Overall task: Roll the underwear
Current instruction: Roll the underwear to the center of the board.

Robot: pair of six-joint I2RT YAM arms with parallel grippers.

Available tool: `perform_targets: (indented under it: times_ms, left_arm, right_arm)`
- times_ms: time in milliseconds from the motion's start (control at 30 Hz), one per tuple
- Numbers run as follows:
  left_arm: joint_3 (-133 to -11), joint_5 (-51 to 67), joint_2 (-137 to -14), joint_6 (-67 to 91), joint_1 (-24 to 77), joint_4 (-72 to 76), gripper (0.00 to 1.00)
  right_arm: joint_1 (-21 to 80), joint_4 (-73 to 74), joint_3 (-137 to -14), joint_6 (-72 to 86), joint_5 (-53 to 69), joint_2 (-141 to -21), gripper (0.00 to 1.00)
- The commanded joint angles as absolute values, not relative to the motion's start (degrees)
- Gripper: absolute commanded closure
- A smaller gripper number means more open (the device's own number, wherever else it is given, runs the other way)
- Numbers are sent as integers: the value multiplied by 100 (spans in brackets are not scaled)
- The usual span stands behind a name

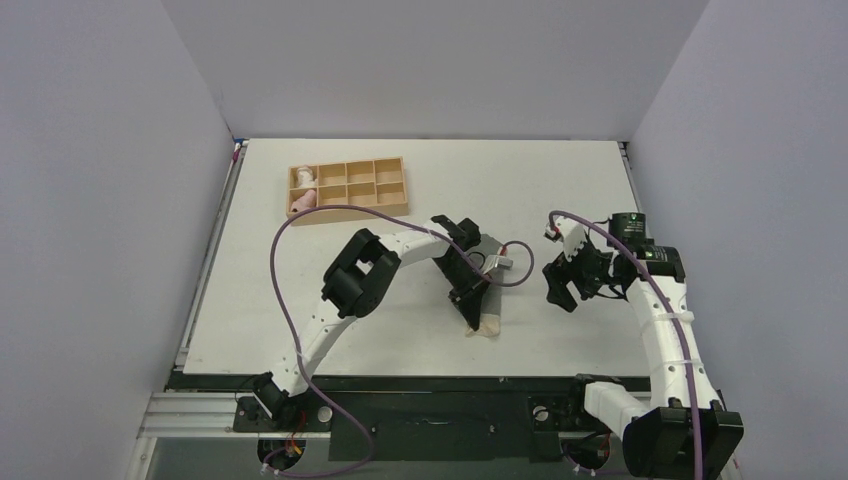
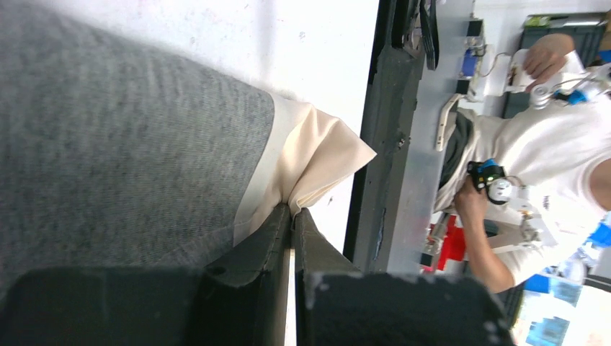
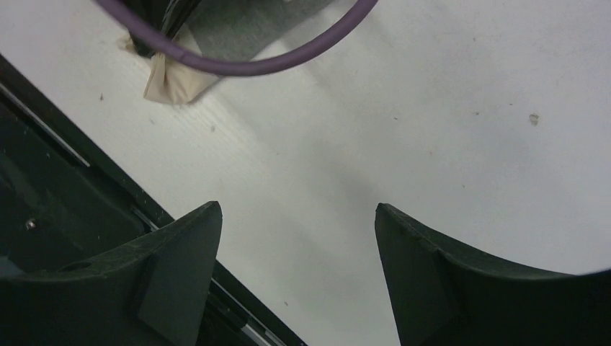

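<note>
The underwear [image 1: 485,300] is a dark grey garment with a pale beige strip, lying near the table's front edge at the middle. My left gripper [image 1: 470,300] is shut on the beige strip; in the left wrist view [image 2: 293,209] the fingertips pinch a fold of the beige band beside the grey fabric [image 2: 122,144]. My right gripper [image 1: 562,296] is open and empty, hovering over bare table to the right of the garment. In the right wrist view the gripper [image 3: 297,216] has wide jaws, and the beige corner of the underwear [image 3: 173,79] shows at top left.
A wooden compartment tray [image 1: 350,185] stands at the back left, with a pink cloth roll [image 1: 301,203] and a white cloth roll [image 1: 303,176] in its left compartments. A purple cable [image 3: 238,66] loops over the garment. The table's black front edge [image 3: 72,180] is close.
</note>
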State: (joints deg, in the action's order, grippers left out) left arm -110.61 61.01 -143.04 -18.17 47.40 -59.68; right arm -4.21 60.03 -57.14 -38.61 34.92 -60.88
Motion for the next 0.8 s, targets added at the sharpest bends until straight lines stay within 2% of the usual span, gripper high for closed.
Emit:
perform_targets:
  times_ms: [0, 133, 467, 767]
  left_arm:
    - [-11343, 6450, -14564, -1561, 4638, -6033, 100]
    - [-11596, 6606, -14785, -1390, 4562, -6058, 100]
    - [-12005, 6665, -15127, -1268, 4512, -6268, 100]
    - [-12120, 6741, -15260, -1156, 4510, -6308, 100]
  right_arm:
    - [-355, 6806, -5665, -4994, 3569, -5819, 27]
    - [607, 6632, -5451, -4689, 3124, -5817, 28]
    - [3125, 4801, -4699, -3459, 1571, -6309, 34]
    - [4084, 4042, -4581, -3341, 1049, -7321, 38]
